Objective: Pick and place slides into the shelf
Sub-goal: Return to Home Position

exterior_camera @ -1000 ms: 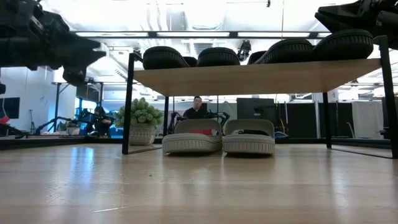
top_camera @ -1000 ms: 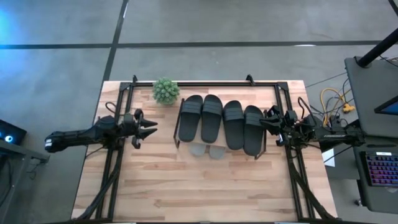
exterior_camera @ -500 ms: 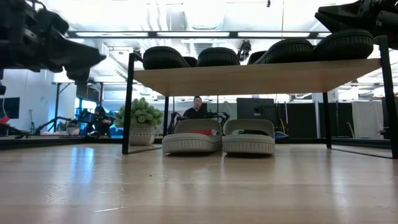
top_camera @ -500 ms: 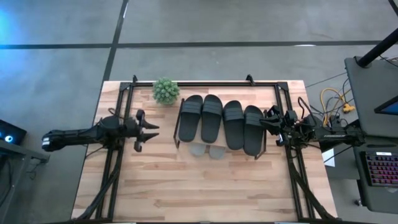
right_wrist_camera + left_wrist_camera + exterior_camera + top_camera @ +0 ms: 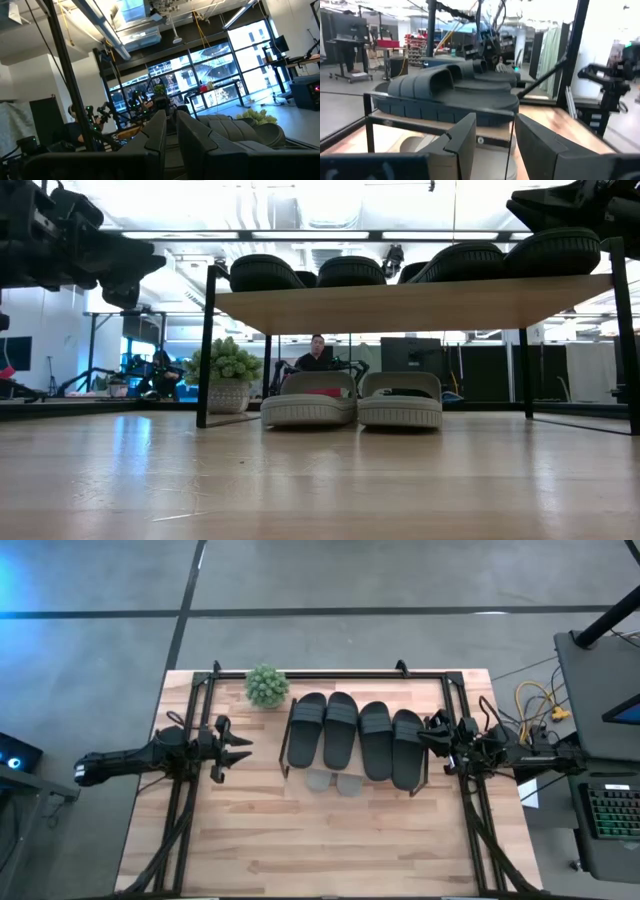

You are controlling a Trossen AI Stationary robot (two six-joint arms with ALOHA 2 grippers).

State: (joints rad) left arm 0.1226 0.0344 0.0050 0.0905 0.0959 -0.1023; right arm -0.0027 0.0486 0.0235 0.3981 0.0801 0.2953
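Note:
Several black slides (image 5: 357,735) lie side by side on the shelf's pale top board (image 5: 410,305). Two pale grey-beige slides (image 5: 350,408) rest on their soles on the table under it. My left gripper (image 5: 240,748) hangs level and open to the left of the shelf, pointing at it, with nothing between its fingers (image 5: 465,142). My right gripper (image 5: 427,737) hovers shut at the shelf's right end, close over the outer edge of the rightmost black slide (image 5: 408,750), tipped slightly upward. In the right wrist view its fingers (image 5: 160,131) stand above the slides.
A small potted plant (image 5: 267,686) stands at the shelf's far left corner. A big black rail frame (image 5: 330,674) runs around the table's far part and both sides. Bare wooden table (image 5: 320,840) lies in front of the shelf. A person (image 5: 317,352) sits in the room behind.
My left gripper has rolled a little about the line it points along and otherwise stays where it was, open as before. The slides and my right gripper have kept still.

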